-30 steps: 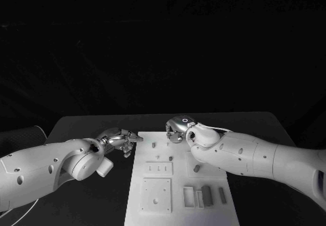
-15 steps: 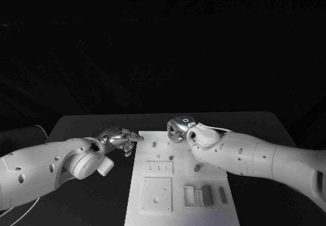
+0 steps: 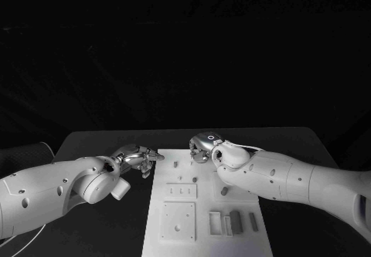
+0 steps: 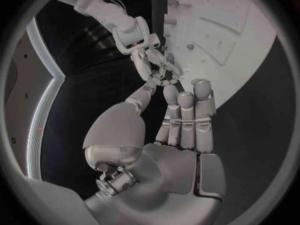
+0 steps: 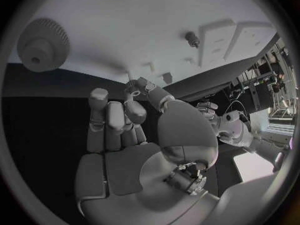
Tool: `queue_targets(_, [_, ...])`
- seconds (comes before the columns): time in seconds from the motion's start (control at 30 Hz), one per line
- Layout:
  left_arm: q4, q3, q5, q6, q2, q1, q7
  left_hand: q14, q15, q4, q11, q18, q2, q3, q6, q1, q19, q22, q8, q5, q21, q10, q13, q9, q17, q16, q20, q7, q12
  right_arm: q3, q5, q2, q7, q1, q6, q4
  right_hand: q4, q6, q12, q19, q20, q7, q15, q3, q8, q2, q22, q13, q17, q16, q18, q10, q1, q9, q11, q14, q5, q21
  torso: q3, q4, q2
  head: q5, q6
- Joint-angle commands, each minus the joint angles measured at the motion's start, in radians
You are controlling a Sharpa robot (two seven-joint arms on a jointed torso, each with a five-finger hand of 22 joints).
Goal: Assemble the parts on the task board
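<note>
White and flat, the task board point(image 3: 207, 209) lies in the middle of the black table point(image 3: 93, 140), and you can see it runs from the near edge out toward the two hands. Small grey block parts point(image 3: 236, 221) sit in slots near its close end, and one small grey peg point(image 3: 224, 190) stands further up, next to a raised white square plate point(image 3: 180, 191).

Look at your left silver hand point(image 3: 139, 159). It hovers just beside the far left corner of the board. In the left wrist view its fingers point(image 4: 187, 116) lie close together and curl in toward the thumb, and you cannot tell if anything tiny sits between the tips.

Now your right silver hand point(image 3: 202, 150) is over the far end of the board. In the right wrist view its fingers point(image 5: 111, 116) bend in, thumb close to them, over the white surface. A round grey gear point(image 5: 42, 44) lies on the board well apart from those fingers. You cannot tell if this hand holds a part.
</note>
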Motion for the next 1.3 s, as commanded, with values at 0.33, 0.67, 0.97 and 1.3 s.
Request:
queue_targets(0.33, [0.001, 0.001, -0.001, 0.012, 0.003, 0.001, 0.005, -0.006, -0.005, -0.001, -0.001, 0.083, 0.002, 0.005, 0.006, -0.005, 0.001, 0.001, -0.005, -0.004, 0.002, -0.005, 0.001, 0.001, -0.002, 0.005, -0.008, -0.001, 0.005, 0.000, -0.015, 0.005, -0.002, -0.001, 0.010, -0.007, 0.003, 0.011, -0.004, -0.002, -0.008, 0.002, -0.008, 0.005, 0.003, -0.012, 0.016, -0.001, -0.001, -0.001, 0.047, -0.003, 0.000, 0.002, -0.001, 0.017, 0.003, 0.006, 0.0003, 0.0000, 0.000, -0.001, -0.001])
queue_targets(0.67, [0.000, 0.001, -0.001, 0.013, 0.004, 0.001, 0.004, -0.007, -0.005, -0.001, -0.001, 0.083, 0.002, 0.005, 0.006, -0.005, 0.001, 0.002, -0.006, -0.004, 0.002, -0.006, 0.001, 0.002, -0.004, 0.006, -0.008, -0.001, 0.005, 0.000, -0.010, 0.006, 0.000, -0.001, 0.018, -0.003, 0.003, 0.012, -0.004, -0.002, -0.008, 0.002, -0.008, 0.005, 0.003, -0.012, 0.016, -0.001, -0.002, -0.001, 0.047, -0.003, 0.000, 0.002, -0.001, 0.017, 0.002, 0.006, 0.0006, -0.0010, 0.000, 0.000, -0.002])
queue_targets(0.97, [0.000, 0.001, -0.001, 0.016, 0.004, 0.001, 0.004, -0.007, -0.004, -0.001, -0.001, 0.083, 0.002, 0.005, 0.006, -0.006, 0.001, 0.002, -0.006, -0.004, 0.002, -0.006, 0.002, 0.002, -0.005, 0.007, -0.008, -0.001, 0.005, -0.001, -0.009, 0.007, 0.000, -0.002, 0.021, -0.006, 0.004, 0.012, -0.005, -0.002, -0.008, 0.002, -0.007, 0.005, 0.002, -0.012, 0.016, -0.001, -0.002, -0.002, 0.047, -0.003, 0.000, 0.002, -0.001, 0.017, 0.002, 0.005, 0.0007, -0.0004, 0.000, 0.000, -0.002])
queue_targets(1.3, [-0.002, 0.001, -0.001, 0.018, 0.005, 0.001, 0.004, -0.008, -0.004, -0.001, -0.001, 0.083, 0.002, 0.005, 0.006, -0.006, 0.001, 0.003, -0.006, -0.004, 0.002, -0.006, 0.002, 0.002, -0.006, 0.008, -0.008, -0.001, 0.005, -0.002, -0.008, 0.004, 0.000, -0.005, 0.026, -0.002, 0.004, 0.013, -0.005, -0.002, -0.008, 0.002, -0.007, 0.005, 0.002, -0.012, 0.016, -0.001, -0.002, -0.002, 0.047, -0.003, 0.000, 0.002, -0.001, 0.017, 0.002, 0.005, 0.0003, -0.0010, 0.000, -0.003, -0.003])
